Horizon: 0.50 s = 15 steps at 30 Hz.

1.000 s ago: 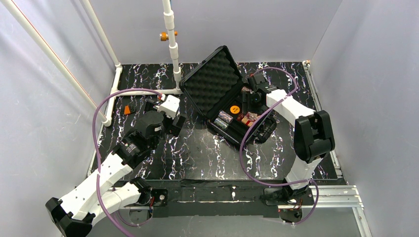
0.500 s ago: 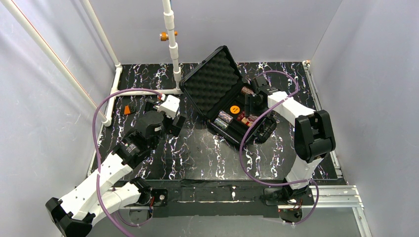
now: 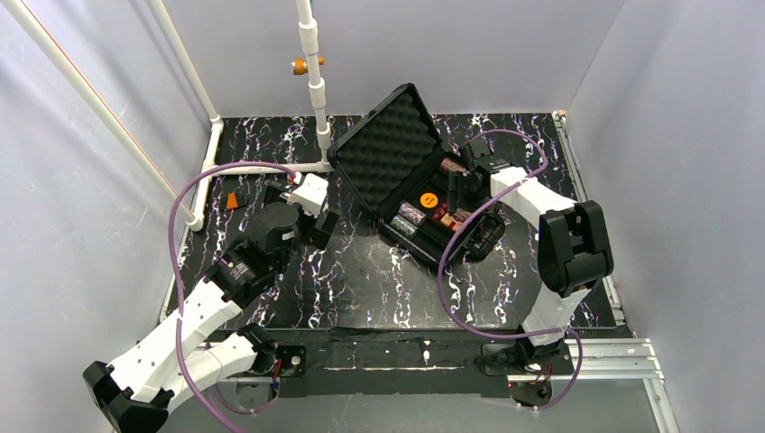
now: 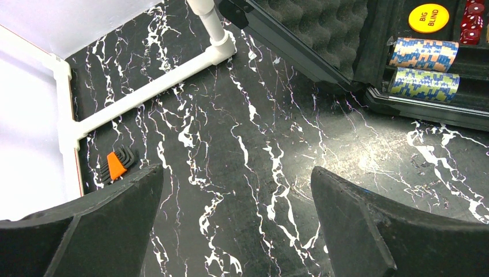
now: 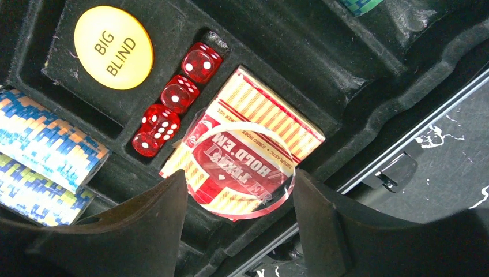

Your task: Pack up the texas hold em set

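The black case [image 3: 487, 236] lies open at the back right, its foam lid [image 3: 390, 144] raised. In the right wrist view its tray holds a yellow "BIG BLIND" disc [image 5: 113, 47], four red dice [image 5: 176, 95], a red-yellow card box [image 5: 259, 112] and chip stacks [image 5: 46, 156]. My right gripper [image 5: 239, 196] is over the tray and is opening around a clear round dealer disc [image 5: 239, 170] that lies on the card box. My left gripper [image 4: 236, 190] is open and empty above the tabletop, left of the case. No blue disc shows.
A white pipe frame [image 4: 150, 95] runs along the table's back left, with a vertical post [image 3: 316, 81] beside the case lid. An orange and black hex key set [image 4: 117, 164] lies near the left edge. Purple cables loop over both arms.
My right gripper has moved a little from the case's back edge toward me, over the tray and the card box. The left arm has not moved.
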Available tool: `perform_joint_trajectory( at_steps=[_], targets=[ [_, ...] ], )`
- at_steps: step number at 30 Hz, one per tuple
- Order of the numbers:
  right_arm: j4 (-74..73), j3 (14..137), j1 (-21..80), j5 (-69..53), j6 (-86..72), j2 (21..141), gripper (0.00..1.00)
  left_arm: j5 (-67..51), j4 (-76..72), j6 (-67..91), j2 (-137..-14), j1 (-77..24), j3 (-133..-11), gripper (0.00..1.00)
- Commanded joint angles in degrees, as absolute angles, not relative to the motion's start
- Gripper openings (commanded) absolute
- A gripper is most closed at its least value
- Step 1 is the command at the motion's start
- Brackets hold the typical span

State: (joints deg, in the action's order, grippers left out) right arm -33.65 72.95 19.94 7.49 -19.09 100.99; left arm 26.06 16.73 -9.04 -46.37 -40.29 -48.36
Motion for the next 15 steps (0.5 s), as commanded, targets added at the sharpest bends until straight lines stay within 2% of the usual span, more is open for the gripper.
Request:
perform_joint_trajectory(
  at_steps=[1, 7, 15],
  targets=[
    [-32.4, 72.3, 19.8, 8.1, -18.8, 99.6, 0.75, 25.7, 16.8, -9.3, -45.9, -40.2, -48.8, 0.99],
    [-33.2, 72.7, 19.7, 8.8, -18.5, 98.3, 0.97, 25.8, 16.7, -9.2, -46.0, -40.1, -48.7, 0.99],
    [-34.3, 73.7, 19.8, 8.9, -18.6, 94.2, 0.98, 25.8, 16.6, -9.2, -46.5, -40.2, -48.6, 0.99]
  ],
)
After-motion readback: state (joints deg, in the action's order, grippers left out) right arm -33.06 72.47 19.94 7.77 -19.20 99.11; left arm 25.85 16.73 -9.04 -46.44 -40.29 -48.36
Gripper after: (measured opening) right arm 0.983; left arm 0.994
